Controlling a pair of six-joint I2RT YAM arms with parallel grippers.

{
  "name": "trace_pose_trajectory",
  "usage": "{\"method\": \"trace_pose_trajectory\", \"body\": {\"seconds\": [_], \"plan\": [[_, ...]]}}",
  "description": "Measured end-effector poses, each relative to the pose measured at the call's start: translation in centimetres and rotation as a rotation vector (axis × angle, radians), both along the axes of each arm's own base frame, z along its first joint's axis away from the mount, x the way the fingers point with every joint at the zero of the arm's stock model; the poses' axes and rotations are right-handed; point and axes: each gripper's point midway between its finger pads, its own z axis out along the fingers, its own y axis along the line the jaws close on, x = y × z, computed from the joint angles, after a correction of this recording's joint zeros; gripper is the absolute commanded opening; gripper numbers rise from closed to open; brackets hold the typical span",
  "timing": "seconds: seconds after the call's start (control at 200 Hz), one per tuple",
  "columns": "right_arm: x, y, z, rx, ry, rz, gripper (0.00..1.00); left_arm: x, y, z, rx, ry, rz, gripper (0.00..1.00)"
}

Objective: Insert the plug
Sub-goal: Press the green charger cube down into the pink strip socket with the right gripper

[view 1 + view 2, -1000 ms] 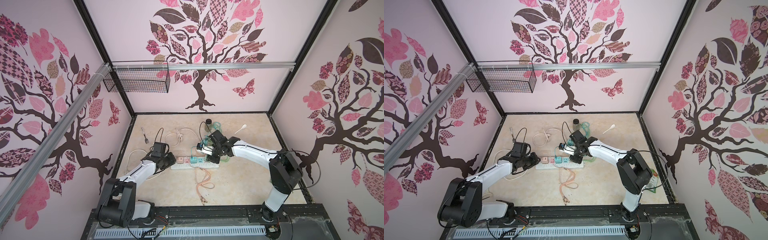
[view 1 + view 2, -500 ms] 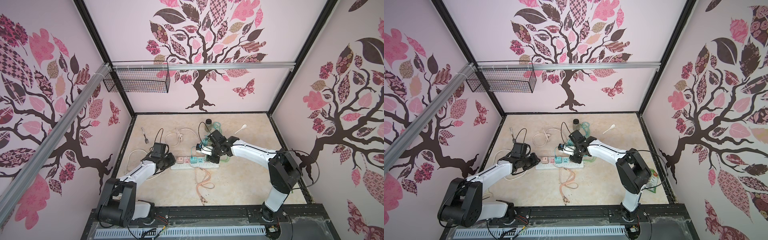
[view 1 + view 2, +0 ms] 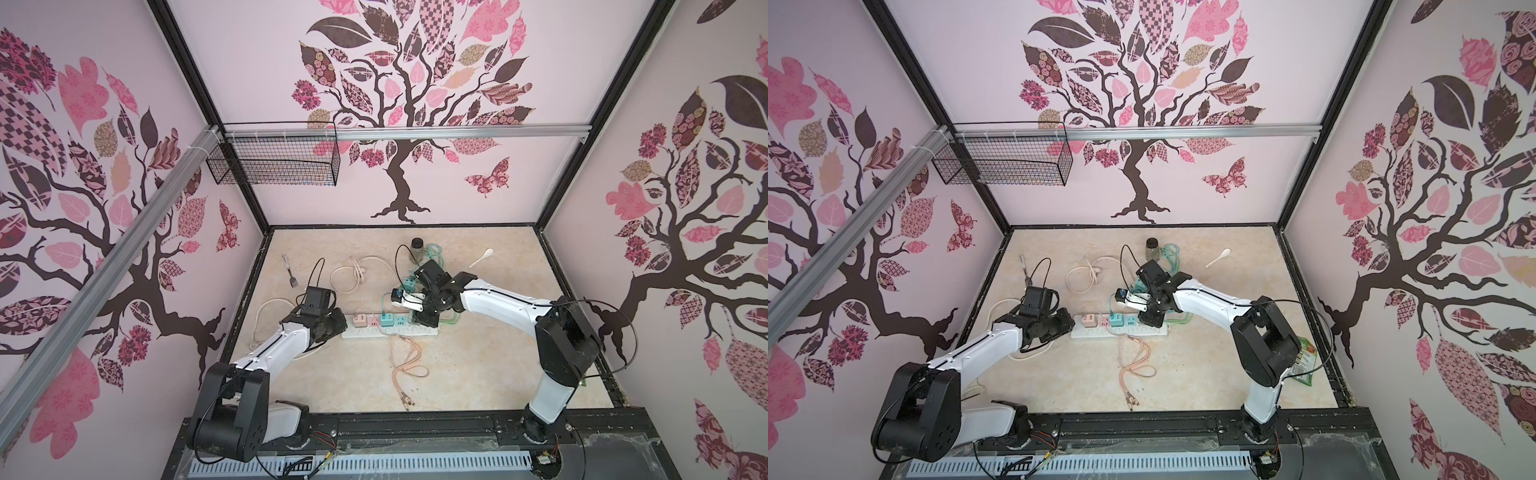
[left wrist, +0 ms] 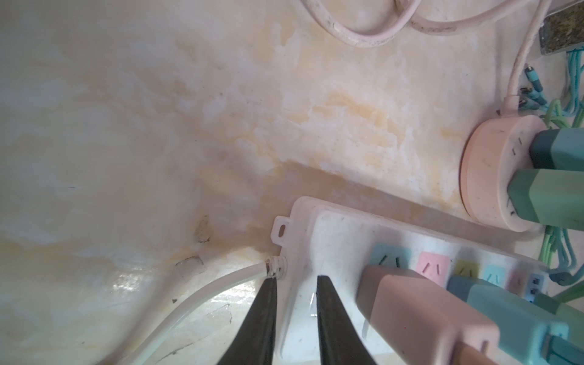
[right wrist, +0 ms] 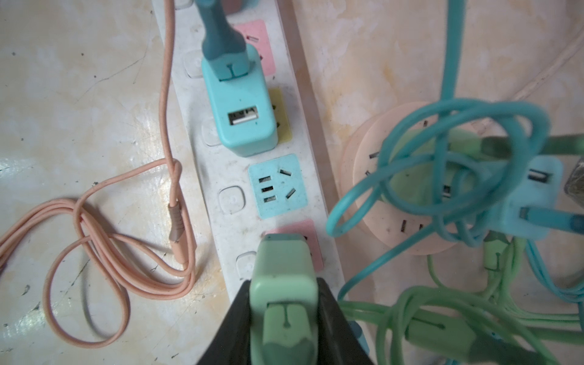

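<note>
While the left gripper straddles the 9 o'clock end of the power strip, the right gripper grips the green plug; the pink socket lies directly beneath, at 3 o'clock.

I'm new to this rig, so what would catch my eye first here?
The right gripper clamps a green USB charger at a pink socket of the white power strip. The left gripper straddles the strip's cable end. Teal and green cables tangle beside the strip.
</note>
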Motion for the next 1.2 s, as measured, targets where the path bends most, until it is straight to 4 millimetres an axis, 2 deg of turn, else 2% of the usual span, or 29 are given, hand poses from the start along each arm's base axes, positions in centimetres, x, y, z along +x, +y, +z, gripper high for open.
{"method": "trace_pose_trajectory", "body": {"seconds": [0.18, 0.69, 1.2], "plan": [[0.0, 0.0, 0.0, -0.016, -0.003, -0.001, 0.22, -0.3, 0.0, -0.7, 0.006, 0.027, -0.014, 0.22], [0.1, 0.0, -0.1, -0.041, -0.002, -0.001, 0.23, 0.5, -0.7, -0.6, -0.022, 0.006, -0.041, 0.14], [0.1, 0.0, -0.3, -0.062, -0.030, 0.040, 0.24, 1.4, -0.7, -0.6, -0.019, -0.013, -0.039, 0.13]]}}
